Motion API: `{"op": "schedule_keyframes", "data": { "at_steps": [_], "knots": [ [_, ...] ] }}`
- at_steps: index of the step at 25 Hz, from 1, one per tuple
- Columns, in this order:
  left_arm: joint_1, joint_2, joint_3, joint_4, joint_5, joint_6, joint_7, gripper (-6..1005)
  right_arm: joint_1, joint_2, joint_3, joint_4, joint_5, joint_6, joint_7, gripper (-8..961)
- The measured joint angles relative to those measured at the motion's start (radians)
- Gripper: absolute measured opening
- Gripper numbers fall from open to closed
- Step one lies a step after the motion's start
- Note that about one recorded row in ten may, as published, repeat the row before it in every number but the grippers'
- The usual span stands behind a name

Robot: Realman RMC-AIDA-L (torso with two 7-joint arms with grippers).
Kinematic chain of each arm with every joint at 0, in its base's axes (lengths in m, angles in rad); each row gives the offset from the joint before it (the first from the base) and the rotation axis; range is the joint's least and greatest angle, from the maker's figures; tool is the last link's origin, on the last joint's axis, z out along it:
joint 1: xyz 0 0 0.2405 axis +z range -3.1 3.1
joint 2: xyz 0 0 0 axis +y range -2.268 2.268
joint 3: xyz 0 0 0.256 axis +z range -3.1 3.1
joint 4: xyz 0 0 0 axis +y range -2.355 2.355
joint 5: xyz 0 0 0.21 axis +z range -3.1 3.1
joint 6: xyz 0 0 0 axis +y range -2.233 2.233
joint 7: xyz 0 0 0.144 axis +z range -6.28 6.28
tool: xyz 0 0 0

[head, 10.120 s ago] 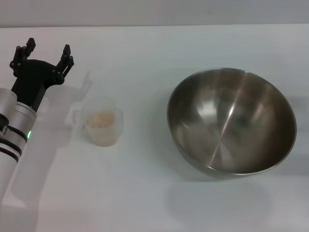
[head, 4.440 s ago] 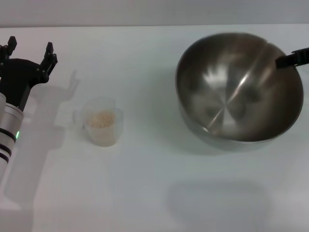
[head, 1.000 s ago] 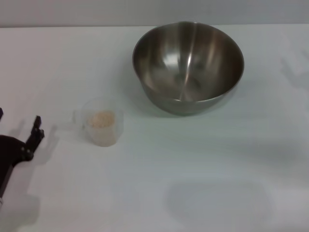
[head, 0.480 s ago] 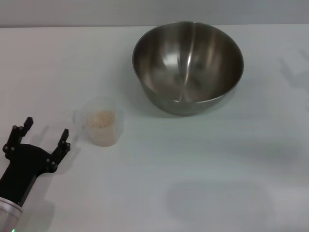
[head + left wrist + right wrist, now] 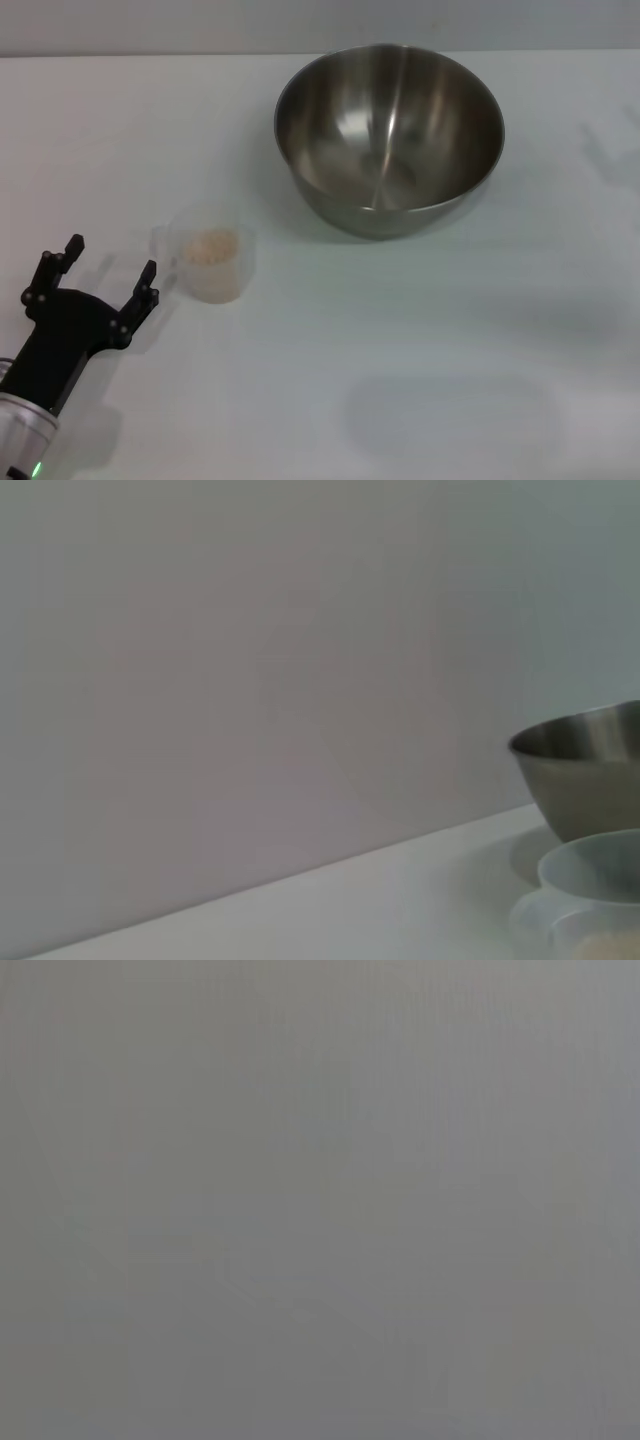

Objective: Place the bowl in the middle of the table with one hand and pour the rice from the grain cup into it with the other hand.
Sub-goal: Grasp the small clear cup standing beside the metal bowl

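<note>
The grain cup stands upright on the white surface, rice heaped pale inside, well apart from the empty steel bowl that sits beyond it toward the middle. The left claw hovers just beside the cup on the side away from the bowl, prongs spread wide and holding nothing, so the grasp looks to be the step in hand. It should square up to the handle side, close gently on the thin clear wall, and lift level to keep grains from spilling; the right claw is out of sight.
</note>
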Motion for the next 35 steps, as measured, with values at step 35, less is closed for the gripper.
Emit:
{"op": "schedule_keyframes", "data": {
  "at_steps": [35],
  "knots": [
    [-0.083, -0.001, -0.03, -0.025, -0.008, -0.098, -0.005, 812, -0.012, 0.005, -0.002, 0.015, 0.001, 0.042, 0.027, 685]
  ]
}}
